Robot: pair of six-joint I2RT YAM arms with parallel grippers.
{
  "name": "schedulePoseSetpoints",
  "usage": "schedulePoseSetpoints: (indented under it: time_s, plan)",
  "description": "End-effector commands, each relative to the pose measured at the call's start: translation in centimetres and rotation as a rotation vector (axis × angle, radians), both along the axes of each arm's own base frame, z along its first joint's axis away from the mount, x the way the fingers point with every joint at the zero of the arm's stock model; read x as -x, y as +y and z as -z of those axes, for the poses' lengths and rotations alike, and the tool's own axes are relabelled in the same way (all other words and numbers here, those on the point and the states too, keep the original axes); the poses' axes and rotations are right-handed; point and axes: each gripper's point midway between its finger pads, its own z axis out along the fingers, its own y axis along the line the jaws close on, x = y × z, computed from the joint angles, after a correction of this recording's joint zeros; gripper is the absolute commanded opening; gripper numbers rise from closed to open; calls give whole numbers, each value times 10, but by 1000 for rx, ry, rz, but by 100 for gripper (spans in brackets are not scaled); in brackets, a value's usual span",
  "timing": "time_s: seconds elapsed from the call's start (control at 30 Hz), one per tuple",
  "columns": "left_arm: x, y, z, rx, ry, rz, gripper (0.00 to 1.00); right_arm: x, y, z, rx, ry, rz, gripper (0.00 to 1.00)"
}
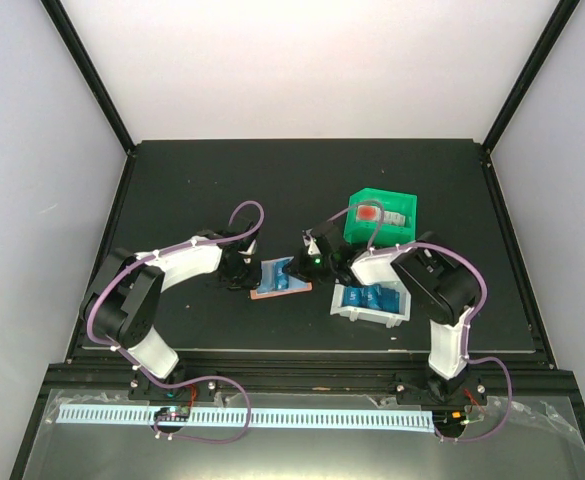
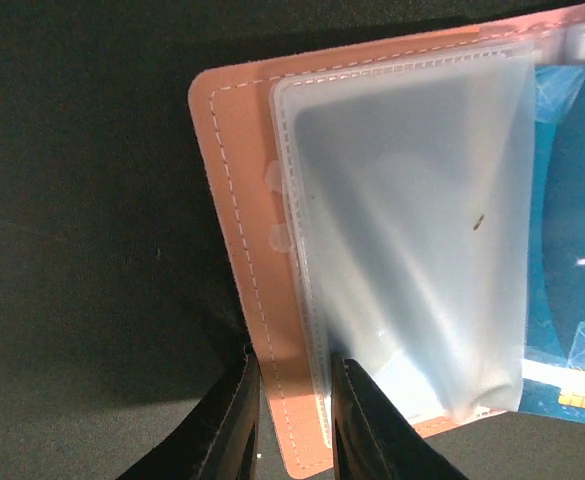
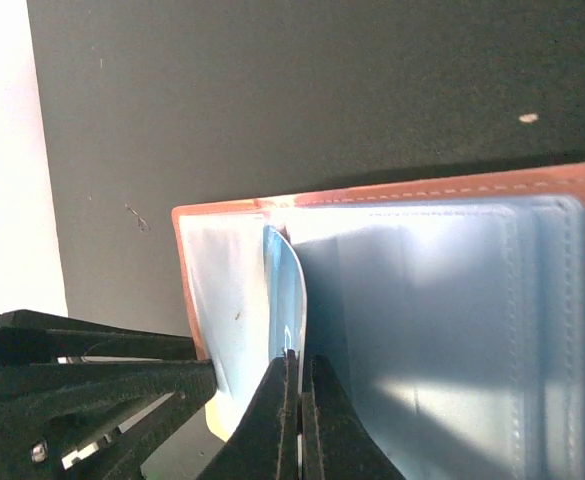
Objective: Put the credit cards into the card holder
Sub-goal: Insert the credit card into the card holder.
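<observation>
The salmon-pink card holder [image 1: 269, 291] lies open on the black mat between the two arms. In the left wrist view my left gripper [image 2: 294, 410] is closed over its stitched left edge [image 2: 237, 200], one finger beside the cover and one on the clear pocket [image 2: 412, 230]. A blue credit card [image 2: 577, 250] shows to the right of that pocket. My right gripper [image 3: 300, 365] is shut on the thin edge of a blue credit card [image 3: 290, 285] that stands bowed in a pocket of the card holder [image 3: 422, 190]. From above, the right gripper [image 1: 307, 262] sits at the holder's right side.
A white bin [image 1: 372, 318] holding several blue cards sits right of the holder, by the right arm. A green bin [image 1: 380, 232] with a red item inside stands behind it. The left gripper's black body [image 3: 92, 390] fills the right wrist view's lower left.
</observation>
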Motion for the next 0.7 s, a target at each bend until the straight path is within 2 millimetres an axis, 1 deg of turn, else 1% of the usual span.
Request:
schedulePoseSetpoints:
  time_s: [0.0,0.13,0.23,0.4,0.53,0.67]
  plan:
    - [-1,6,1,-24,-6,-21,22,17,-22,22,101,42,24,1]
    - [-1,5,1,-22,-7,-21,21,20,-19,18,80,45,-2,1]
    - [-1,5,1,-19,-6,-19,21,22,-9,14,39,46,-45,1]
    - [0,3,1,-11,-4,-16,22,19,4,10,-20,35,-86,1]
    - [0,4,1,-10,-3,-18,22,18,13,10,-62,40,-105,1]
    - [0,3,0,-7,-7,-18,22,17,17,11,-85,45,-108,1]
